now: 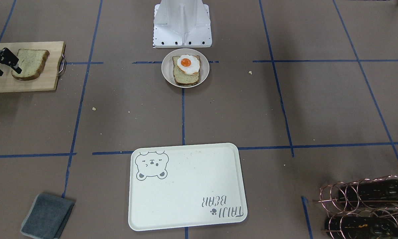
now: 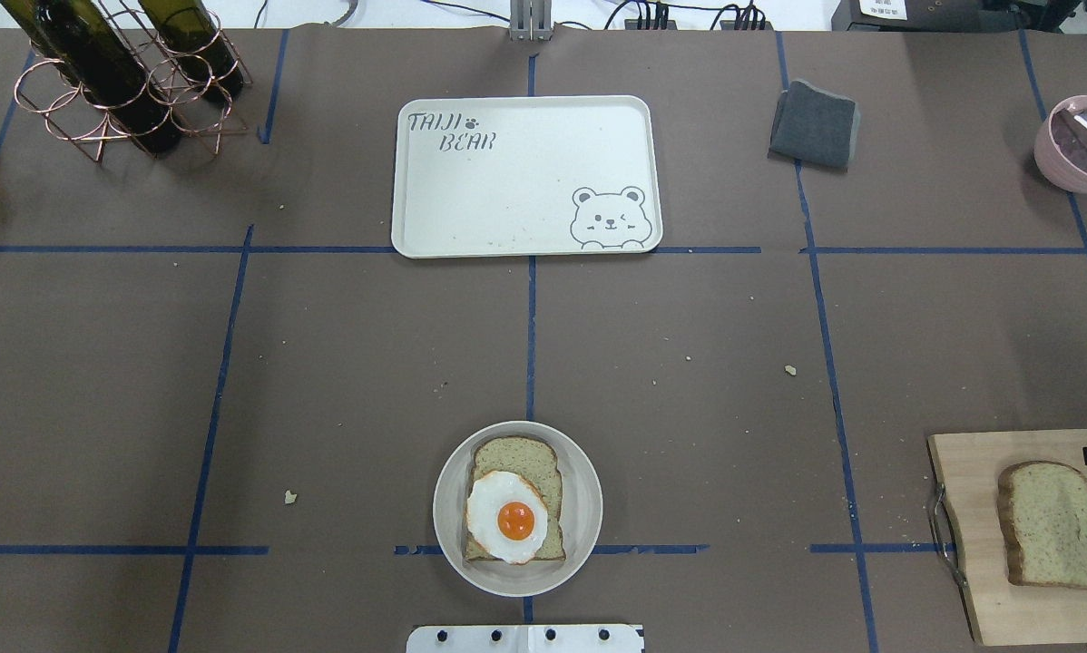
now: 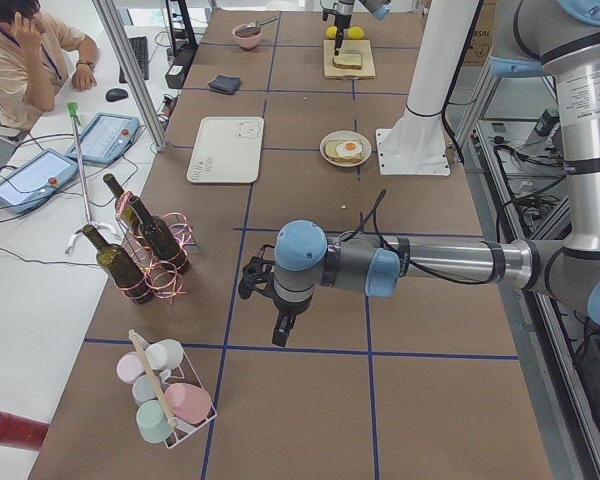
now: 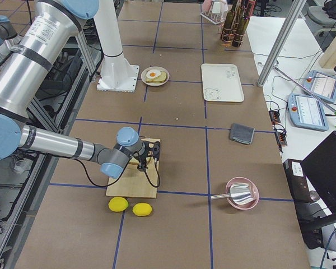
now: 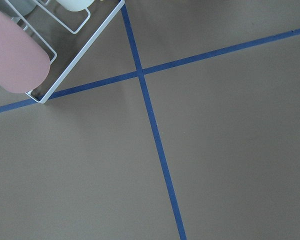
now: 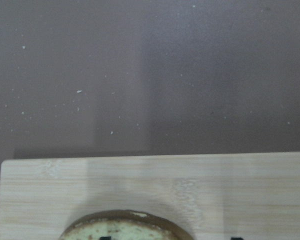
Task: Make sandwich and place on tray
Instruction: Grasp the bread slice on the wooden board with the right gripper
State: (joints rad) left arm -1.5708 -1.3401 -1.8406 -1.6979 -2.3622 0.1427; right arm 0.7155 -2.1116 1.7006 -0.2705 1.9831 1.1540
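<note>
Lying beside parted right jaws, bread slice [image 1: 30, 63]

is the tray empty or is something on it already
Empty. The tray shows only its bear drawing and lettering; the bread and fried egg sit in the round dish, another slice on the cutting board.

table top [image 2: 99, 381] looks like matt brown paper, with blue tape lines [image 2: 226, 363] stuck on. tray [image 2: 507, 181] is smooth cream plastic with a faint sheen. cutting board [image 2: 970, 472] is pale wood, grain showing. grey cloth [image 2: 814, 124] looks soft, bread [image 2: 1056, 521] rough and speckled, egg [image 2: 507, 517] glossy, wire rack [image 2: 99, 109] coppery metal.
</note>
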